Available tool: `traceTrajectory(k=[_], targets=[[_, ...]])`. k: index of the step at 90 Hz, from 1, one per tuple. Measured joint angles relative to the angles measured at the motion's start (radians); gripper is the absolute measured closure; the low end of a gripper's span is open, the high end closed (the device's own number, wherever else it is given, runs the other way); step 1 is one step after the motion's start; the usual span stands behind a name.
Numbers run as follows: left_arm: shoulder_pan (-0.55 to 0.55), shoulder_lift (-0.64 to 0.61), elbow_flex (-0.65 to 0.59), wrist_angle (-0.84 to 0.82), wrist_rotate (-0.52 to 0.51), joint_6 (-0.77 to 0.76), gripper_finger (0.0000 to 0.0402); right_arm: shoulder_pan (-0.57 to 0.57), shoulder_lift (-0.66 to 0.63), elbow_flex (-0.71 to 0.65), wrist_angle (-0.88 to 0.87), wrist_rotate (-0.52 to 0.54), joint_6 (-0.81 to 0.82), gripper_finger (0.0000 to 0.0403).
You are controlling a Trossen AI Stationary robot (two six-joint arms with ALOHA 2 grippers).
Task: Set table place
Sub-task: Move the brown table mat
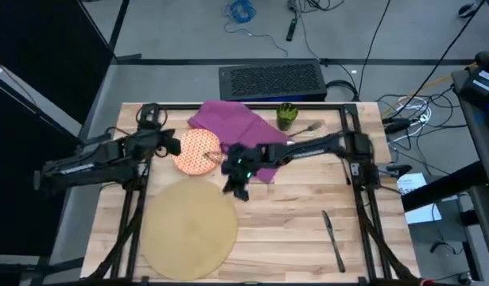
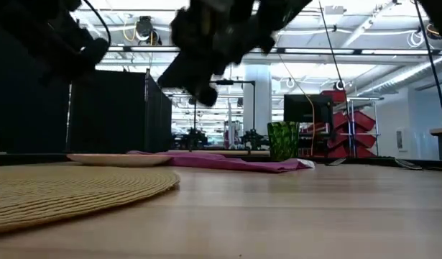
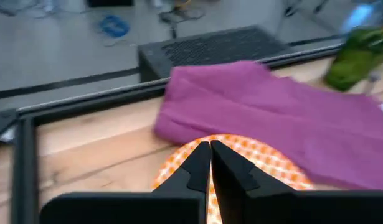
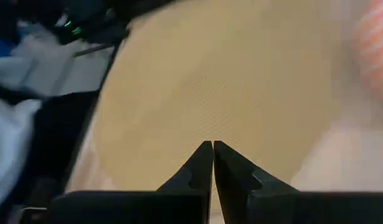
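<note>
Mat (image 1: 188, 230), big round tan woven disc, lies flat at table's (image 1: 308, 238) near-left corner w/ patterned plate (image 1: 198, 152) beyond it; knife (image 1: 333, 240) lengthwise near right edge; left gripper (image 3: 210, 163) & right gripper (image 4: 212, 163) both closed, empty.

Both arms are dark, near black, built of long boxy links joined by rounded housings, with matte casings; the left arm (image 1: 101, 159) carries a bulky black joint block near its wrist, and the right arm (image 1: 308, 149) shows small green lights glowing on its wrist housing. In each wrist view the fingers (image 3: 200, 168) are black, flat and wedge-shaped, tapering to narrow tips from a broad black crossbar, and the right gripper's fingers (image 4: 202, 165) have the same form
</note>
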Motion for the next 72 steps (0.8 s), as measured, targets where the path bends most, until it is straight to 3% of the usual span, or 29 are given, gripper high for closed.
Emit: traceTrajectory(k=[14, 28, 72], targets=[[-0.029, -0.083, 0.0, 0.123, 0.06, 0.112, 0.0402, 0.029, 0.084, 0.037, 0.048, -0.016, 0.07, 0.0403], [-0.03, -0.127, 0.0, 0.13, 0.059, 0.134, 0.0402, 0.029, 0.115, 0.045, 0.066, -0.003, 0.126, 0.0403], [-0.029, -0.133, 0.0, 0.132, 0.066, 0.199, 0.0402, 0.061, 0.159, 0.05, -0.085, 0.231, 0.202, 0.0403]])
